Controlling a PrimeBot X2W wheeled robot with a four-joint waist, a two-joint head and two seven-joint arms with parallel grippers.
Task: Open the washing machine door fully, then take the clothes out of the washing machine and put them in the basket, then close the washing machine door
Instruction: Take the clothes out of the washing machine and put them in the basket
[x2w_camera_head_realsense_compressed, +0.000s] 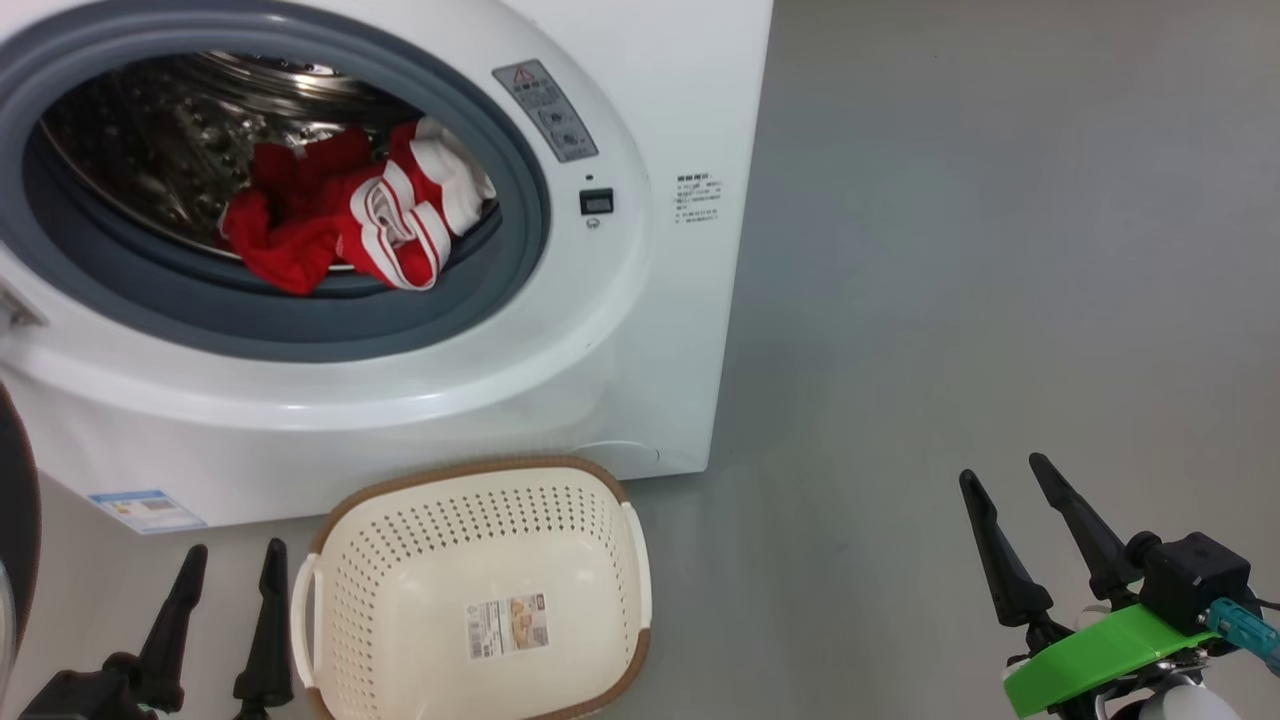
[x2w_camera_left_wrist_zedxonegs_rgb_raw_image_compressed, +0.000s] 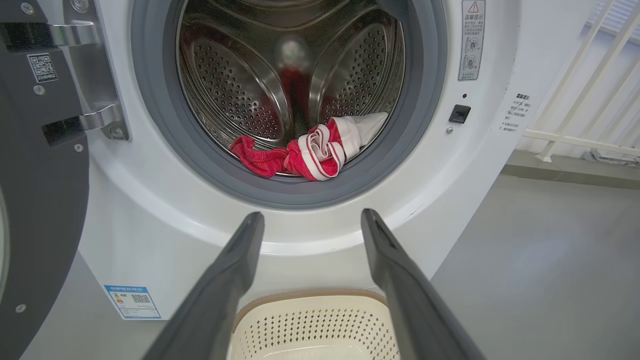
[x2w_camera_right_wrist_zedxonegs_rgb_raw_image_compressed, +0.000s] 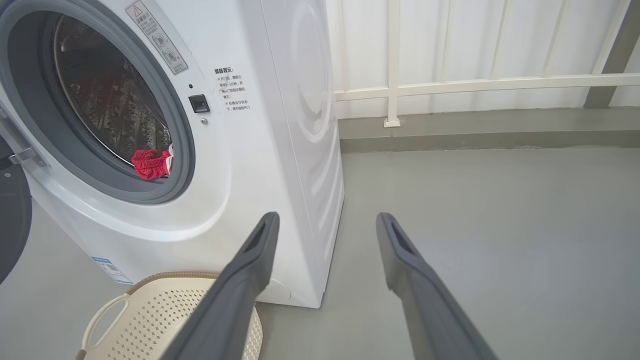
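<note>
1. In the upper left of the head view, the clothes (x2w_camera_head_realsense_compressed: 350, 215) lie inside the washing machine (x2w_camera_head_realsense_compressed: 640, 330). They are heaped on the lower front lip of the steel drum and against the grey rubber ring. The red-and-white heap's long axis runs left to right across the opening.
2. The washing machine door (x2w_camera_left_wrist_zedxonegs_rgb_raw_image_compressed: 40, 200) stands swung open at the left edge of the left wrist view, its dark inner face and metal hinge showing. The opening step looks done.
3. The left gripper (x2w_camera_head_realsense_compressed: 233, 548) sits at the lower left with its fingers apart and nothing between them. The right gripper (x2w_camera_head_realsense_compressed: 1001, 467) sits at the lower right, also spread and empty, over bare floor (x2w_camera_head_realsense_compressed: 950, 250).
4. From the left gripper the heap lies up and ahead. In the left wrist view it sits almost centred above the gap between the fingers, so I judge the left arm the nearer and better lined up.
5. The basket (x2w_camera_head_realsense_compressed: 470, 468) stands on the floor just below the opening, just beside the left gripper, with no clothes in it.
6. Writing:
   - A grey warning sticker (x2w_camera_head_realsense_compressed: 545, 110) with a red triangle and Chinese characters is too small to read.
   - So is the printed block (x2w_camera_head_realsense_compressed: 698, 200) beside it.
   - The rest cannot be read either: a blue label (x2w_camera_head_realsense_compressed: 145, 510) low on the front, a QR sticker (x2w_camera_left_wrist_zedxonegs_rgb_raw_image_compressed: 41, 67) on the door, and a paper label (x2w_camera_head_realsense_compressed: 508, 625) on the basket's bottom.
</note>
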